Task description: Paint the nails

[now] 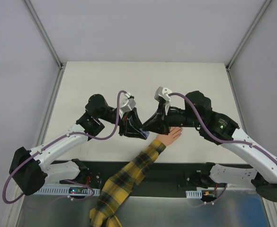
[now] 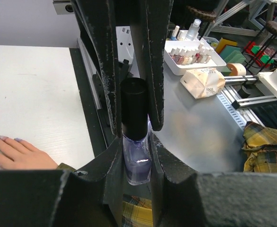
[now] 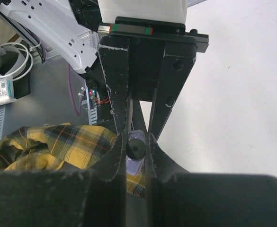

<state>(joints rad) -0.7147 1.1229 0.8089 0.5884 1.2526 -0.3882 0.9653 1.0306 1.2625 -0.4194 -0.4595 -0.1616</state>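
Note:
A small purple bottle (image 2: 137, 163) with a dark cap (image 2: 134, 111) is clamped by its glass body in my left gripper (image 2: 136, 149), which is shut on it. My right gripper (image 3: 135, 144) comes in from the opposite side and is shut on the cap (image 3: 135, 149). Both grippers (image 1: 145, 126) meet above the wrist of a peach-skinned hand (image 1: 172, 135) lying flat on the white table, its arm in a yellow-and-black plaid sleeve (image 1: 129, 175). The nails (image 2: 3, 138) look pale lilac on the fingertips, left of the bottle.
A white tray (image 2: 174, 64) of small bottles, a pale packet (image 2: 204, 82) and a tape roll (image 2: 236, 69) sit on the metal bench behind the arms. The white table top (image 1: 143, 80) stretches beyond the grippers, with frame posts (image 1: 46, 33) at its corners.

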